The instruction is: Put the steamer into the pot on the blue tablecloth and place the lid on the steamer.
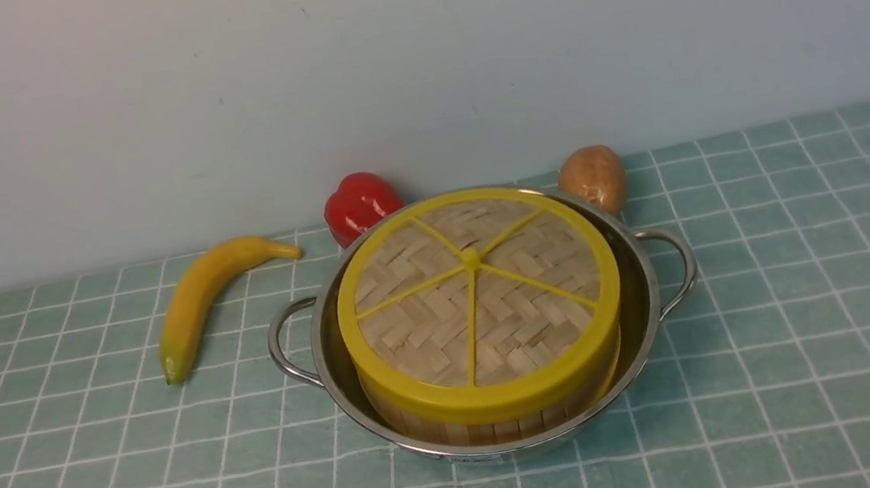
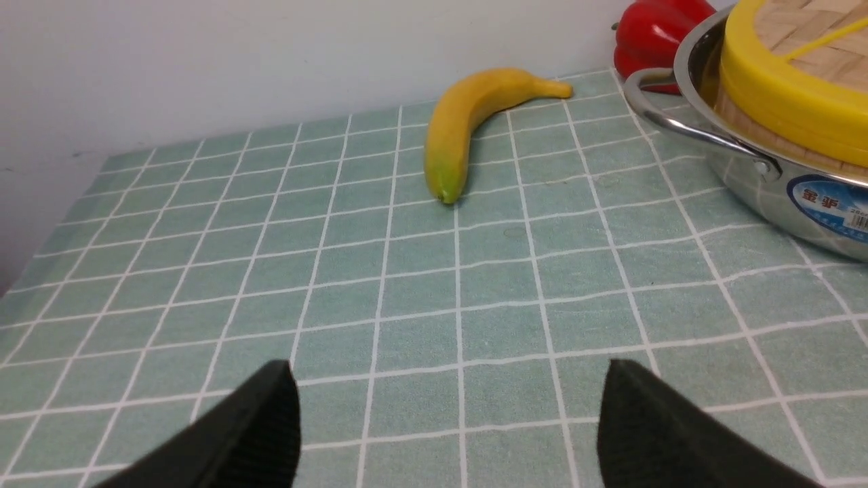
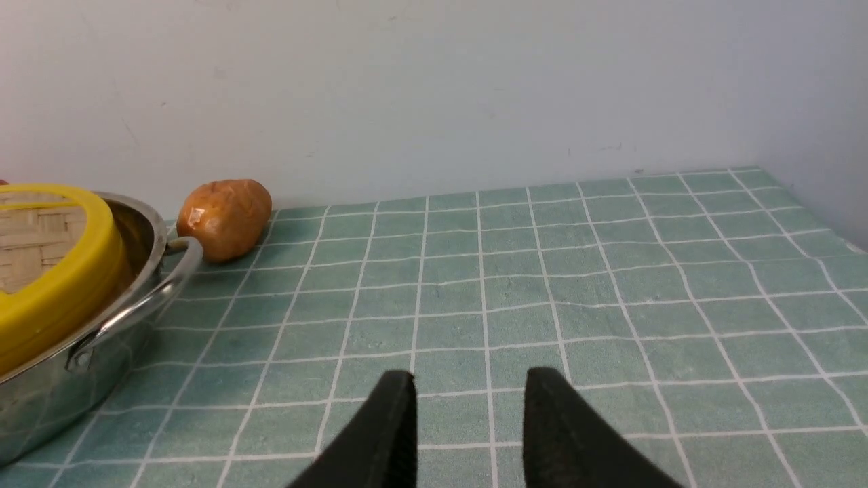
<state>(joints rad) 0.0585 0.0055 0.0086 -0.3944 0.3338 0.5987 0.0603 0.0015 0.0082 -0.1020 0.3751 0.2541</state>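
Observation:
The steel pot [image 1: 635, 308] stands on the blue tablecloth [image 1: 806, 325] at the middle. Inside it sits the bamboo steamer [image 1: 499, 426], and the woven lid [image 1: 478, 307] with yellow rim and spokes lies flat on top, hiding what the steamer holds. Neither arm shows in the front view. My left gripper [image 2: 451, 379] hovers open over bare cloth, left of the pot [image 2: 759, 183], nothing between its fingers. My right gripper [image 3: 471, 386] hangs over cloth to the right of the pot [image 3: 102, 346]; its jaws stand apart with only cloth between them.
A yellow banana [image 1: 204, 302] lies left of the pot. A red pepper [image 1: 359, 204] and a brown potato [image 1: 593, 177] sit behind it near the pale wall. The cloth's right edge meets a side wall [image 3: 841, 135].

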